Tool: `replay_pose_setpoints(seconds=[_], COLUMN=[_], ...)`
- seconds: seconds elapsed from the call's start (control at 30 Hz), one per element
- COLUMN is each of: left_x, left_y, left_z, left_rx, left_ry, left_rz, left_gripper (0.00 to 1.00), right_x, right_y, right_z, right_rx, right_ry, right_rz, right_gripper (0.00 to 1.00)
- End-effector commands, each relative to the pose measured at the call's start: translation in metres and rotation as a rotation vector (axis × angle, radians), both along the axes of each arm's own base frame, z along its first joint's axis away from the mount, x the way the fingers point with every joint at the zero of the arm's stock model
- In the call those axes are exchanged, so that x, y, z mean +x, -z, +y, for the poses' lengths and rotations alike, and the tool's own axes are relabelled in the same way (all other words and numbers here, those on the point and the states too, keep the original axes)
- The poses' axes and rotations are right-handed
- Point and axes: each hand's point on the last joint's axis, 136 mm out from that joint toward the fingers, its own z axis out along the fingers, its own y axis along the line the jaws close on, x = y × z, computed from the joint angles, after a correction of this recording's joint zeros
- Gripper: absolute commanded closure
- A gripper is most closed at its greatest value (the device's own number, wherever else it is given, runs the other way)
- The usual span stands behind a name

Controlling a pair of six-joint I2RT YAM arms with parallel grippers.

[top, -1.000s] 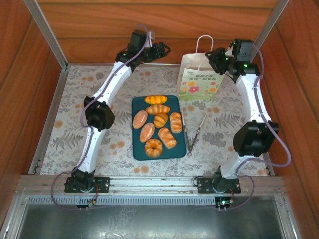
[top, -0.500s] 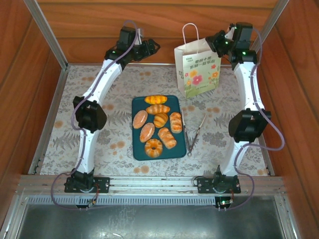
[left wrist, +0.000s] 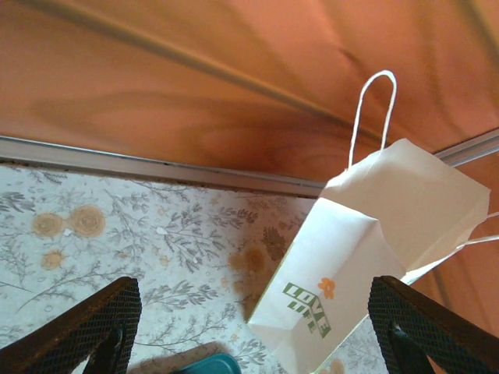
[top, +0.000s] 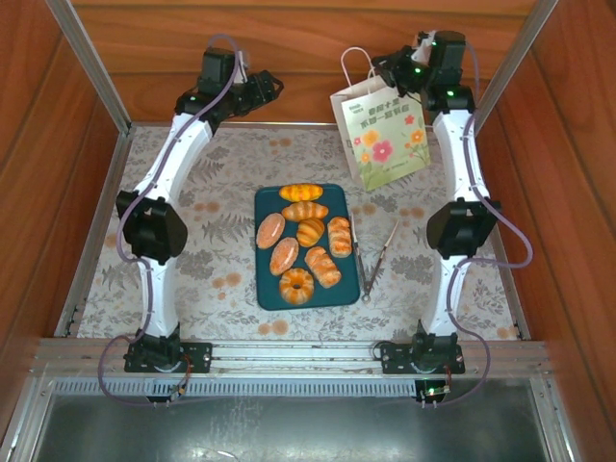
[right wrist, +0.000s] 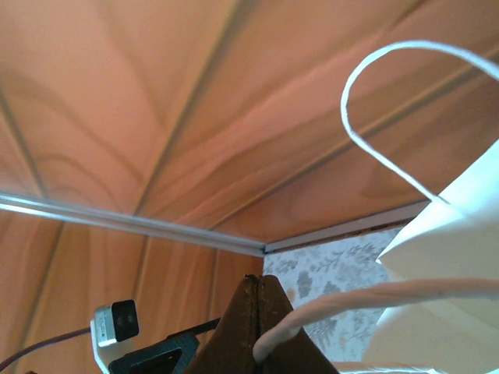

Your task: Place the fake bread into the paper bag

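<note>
Eight glossy golden-brown toy pastries (top: 310,232) lie on a flat dark teal tray (top: 268,291) mid-table in my overhead view; the white flower-printed paper gift bag (top: 380,140) hangs tilted just right of centre under the right gripper (top: 385,69). Left wrist: left gripper (left wrist: 251,288) jaws apart, bag ahead. Right wrist: fingers (right wrist: 230,343) pinched together on the bag's white cord handle (right wrist: 335,308).

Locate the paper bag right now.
Top view: the paper bag is just right of centre at the back of the table, beyond the teal tray, tilted and hanging by one cord handle from the shut right gripper.
</note>
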Motion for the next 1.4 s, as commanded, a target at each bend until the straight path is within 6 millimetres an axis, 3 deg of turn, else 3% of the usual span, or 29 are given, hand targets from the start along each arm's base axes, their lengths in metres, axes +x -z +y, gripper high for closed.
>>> replay_pose_setpoints(seconds=[0.0, 0.3, 0.57, 0.7, 0.9, 1.13, 1.37], left_x=[-0.016, -0.057, -0.103, -0.122, -0.136, -0.14, -0.131], left_y=[-0.038, -0.074, -0.117, -0.13, -0.135, -0.124, -0.127], left_z=[0.021, 0.092, 0.154, 0.161, 0.165, 0.205, 0.208], left_rx=[0.006, 0.042, 0.022, 0.005, -0.013, -0.045, -0.093], left_ry=[-0.023, -0.184, -0.314, -0.299, -0.285, -0.401, -0.356], left_rz=[-0.072, -0.122, -0.214, -0.248, -0.26, -0.219, -0.21], left_gripper=[0.19, 0.16, 0.12, 0.1, 0.07, 0.06, 0.06], right_x=[-0.017, -0.049, -0.084, -0.097, -0.123, -0.15, -0.163], right_y=[-0.036, -0.083, -0.094, -0.097, -0.096, -0.098, -0.099], right_z=[0.031, 0.087, 0.161, 0.187, 0.22, 0.247, 0.26], right_rx=[0.07, 0.177, 0.237, 0.271, 0.276, 0.285, 0.291], right_ry=[-0.094, -0.209, -0.374, -0.422, -0.49, -0.556, -0.587], right_rz=[-0.07, -0.141, -0.163, -0.156, -0.148, -0.145, -0.141], right_gripper=[1.0, 1.0, 1.0, 1.0, 1.0, 1.0, 1.0])
